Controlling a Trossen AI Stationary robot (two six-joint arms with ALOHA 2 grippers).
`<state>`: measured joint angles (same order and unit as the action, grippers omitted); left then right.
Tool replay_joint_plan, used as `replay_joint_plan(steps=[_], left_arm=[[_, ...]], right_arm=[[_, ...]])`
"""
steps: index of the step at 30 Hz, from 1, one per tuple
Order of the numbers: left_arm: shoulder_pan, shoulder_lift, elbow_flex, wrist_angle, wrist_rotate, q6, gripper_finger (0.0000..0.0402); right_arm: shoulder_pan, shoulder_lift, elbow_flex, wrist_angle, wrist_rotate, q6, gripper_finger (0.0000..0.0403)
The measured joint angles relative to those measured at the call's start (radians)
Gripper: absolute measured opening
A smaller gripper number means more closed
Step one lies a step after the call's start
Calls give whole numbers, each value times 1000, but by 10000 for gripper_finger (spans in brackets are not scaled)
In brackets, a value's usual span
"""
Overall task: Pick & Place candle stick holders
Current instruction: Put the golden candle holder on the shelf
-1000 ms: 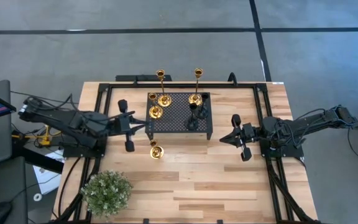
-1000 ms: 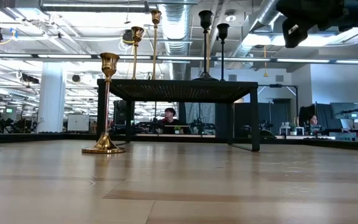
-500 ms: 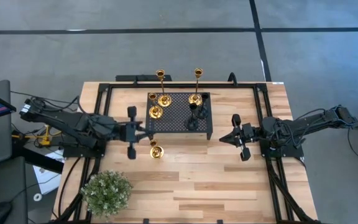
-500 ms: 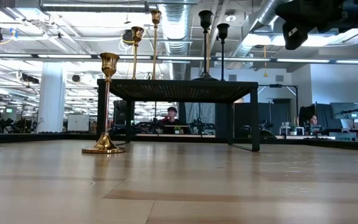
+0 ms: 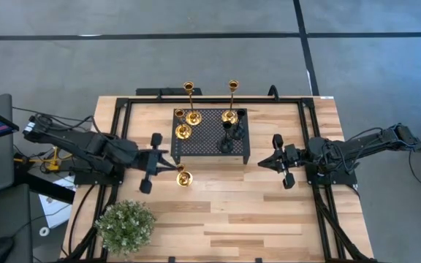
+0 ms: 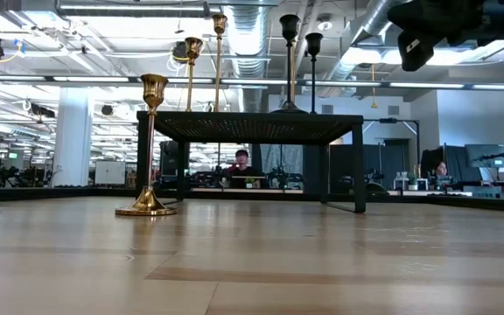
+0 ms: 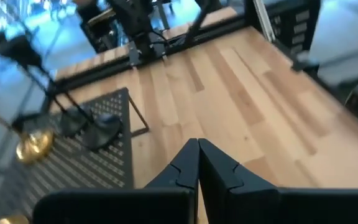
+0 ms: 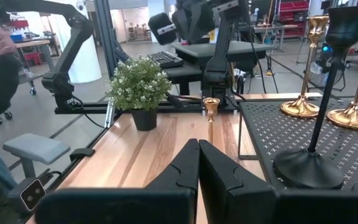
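Several candle stick holders stand upright by their round bases on the black perforated stand (image 5: 210,139): gold ones (image 5: 194,117) toward its left and far side, two black ones (image 5: 227,143) toward its right. One gold holder (image 5: 183,177) (image 6: 150,149) stands on the wooden table by the stand's near left corner. My left gripper (image 5: 169,155) (image 7: 197,146) hovers shut just left of that corner and touches nothing. My right gripper (image 5: 262,165) (image 8: 197,147) waits shut, right of the stand.
A green potted plant (image 5: 126,225) (image 8: 140,87) sits at the table's near left. Black frame rails (image 5: 210,99) run along the table's left, far and right edges. Bare wood lies between the stand and the near edge. People sit in the room beyond the table.
My left gripper has shifted a little toward the table's near edge and sunk slightly, its wrist swinging round as it went. It stays shut beside the stand's left side. The holders have kept their places.
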<state>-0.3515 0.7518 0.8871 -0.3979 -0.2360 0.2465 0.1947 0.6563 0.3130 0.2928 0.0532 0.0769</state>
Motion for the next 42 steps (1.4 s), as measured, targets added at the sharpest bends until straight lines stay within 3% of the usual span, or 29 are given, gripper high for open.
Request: replay_joint_plan(steps=[3, 8, 18, 22, 28, 33, 38, 42], left_arm=[[1, -16, 0, -7, -4, -117, 4], [0, -43, 7, -57, -6, -113, 5], [0, 9, 83, -353, -9, -155, 5], [0, 106, 83, -340, 63, -178, 5], [1, 243, 82, -334, 70, -189, 5], [0, 297, 82, -332, 70, -320, 5], [0, 328, 82, -332, 1, -480, 5], [1, 338, 82, -322, -64, -524, 5]], right_arm=[[0, 0, 0, 0, 0, 1, 0], [0, 0, 0, 0, 0, 3, 0], [0, 0, 0, 0, 0, 3, 0], [0, 0, 0, 0, 0, 3, 0], [0, 0, 0, 0, 0, 3, 0], [0, 0, 0, 0, 0, 3, 0], [0, 0, 0, 0, 0, 3, 0], [0, 0, 0, 0, 0, 3, 0]])
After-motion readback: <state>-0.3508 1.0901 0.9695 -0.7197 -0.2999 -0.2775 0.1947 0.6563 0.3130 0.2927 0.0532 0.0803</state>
